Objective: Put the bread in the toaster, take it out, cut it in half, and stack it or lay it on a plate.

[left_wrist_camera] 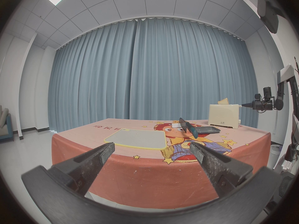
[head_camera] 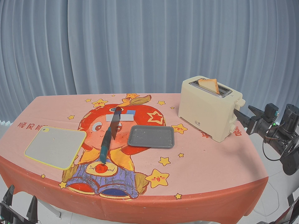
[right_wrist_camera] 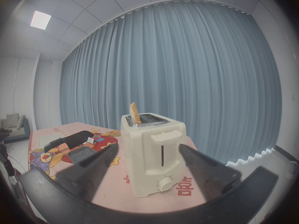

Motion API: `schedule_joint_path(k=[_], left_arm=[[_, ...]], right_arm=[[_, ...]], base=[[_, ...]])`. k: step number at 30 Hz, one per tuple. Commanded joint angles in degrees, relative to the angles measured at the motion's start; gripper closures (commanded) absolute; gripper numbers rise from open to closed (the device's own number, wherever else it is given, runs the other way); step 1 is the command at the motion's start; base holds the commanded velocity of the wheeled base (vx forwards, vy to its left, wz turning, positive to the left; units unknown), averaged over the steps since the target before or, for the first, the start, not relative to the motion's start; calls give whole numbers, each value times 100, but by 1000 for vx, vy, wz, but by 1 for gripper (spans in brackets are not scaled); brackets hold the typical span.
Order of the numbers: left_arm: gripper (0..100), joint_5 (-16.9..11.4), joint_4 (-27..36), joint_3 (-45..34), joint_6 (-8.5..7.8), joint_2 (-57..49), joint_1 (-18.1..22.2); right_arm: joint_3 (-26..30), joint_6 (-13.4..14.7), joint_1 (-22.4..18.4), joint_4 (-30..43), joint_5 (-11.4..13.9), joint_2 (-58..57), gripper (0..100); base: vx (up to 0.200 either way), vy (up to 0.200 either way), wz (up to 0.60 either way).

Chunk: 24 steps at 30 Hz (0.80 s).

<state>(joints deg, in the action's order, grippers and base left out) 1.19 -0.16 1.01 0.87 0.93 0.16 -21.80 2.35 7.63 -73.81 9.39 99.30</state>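
I have 2 claws, and both gape wide with nothing between the fingers. My right claw (right_wrist_camera: 149, 148) hangs off the table's right end, level with the 1 cream toaster (head_camera: 208, 108) and facing its lever side, near it but not touching. The 1 slice of bread (head_camera: 209, 85) stands in 1 of the toaster's 2 slots, its top poking out. My left claw (left_wrist_camera: 152, 148) sits low, off the near left corner of the table (head_camera: 218, 168). On the cloth are 1 grey plate (head_camera: 151, 136), 1 teal-handled knife (head_camera: 109, 136) just left of it, and 1 yellow-rimmed cutting board (head_camera: 56, 146) further left.
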Motion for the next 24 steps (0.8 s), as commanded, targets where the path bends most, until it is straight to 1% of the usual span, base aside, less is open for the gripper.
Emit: schedule_joint_path(k=[1, 5, 9, 18, 21, 24], left_arm=[[0, 4, -2, -101, 1, -31, 2], [0, 4, -2, -101, 1, -31, 2], [0, 4, -2, -101, 1, -31, 2], [0, 4, -2, -101, 1, -31, 2], [0, 4, -2, -101, 1, -31, 2], [0, 4, -2, -101, 1, -31, 2]], right_arm=[[-44, 20, 37, -1, 2, -166, 0], [-53, 46, 133, 25, -16, -324, 0], [-123, 81, 142, 130, -183, -421, 0], [-141, 81, 116, 772, -192, -1001, 0], [-123, 72, 125, 1115, -183, -1291, 0], [-141, 46, 177, 1625, -183, -1625, 0]], base=[[0, 0, 0], [0, 0, 0], [0, 0, 0], [0, 0, 0], [0, 0, 0], [0, 0, 0]])
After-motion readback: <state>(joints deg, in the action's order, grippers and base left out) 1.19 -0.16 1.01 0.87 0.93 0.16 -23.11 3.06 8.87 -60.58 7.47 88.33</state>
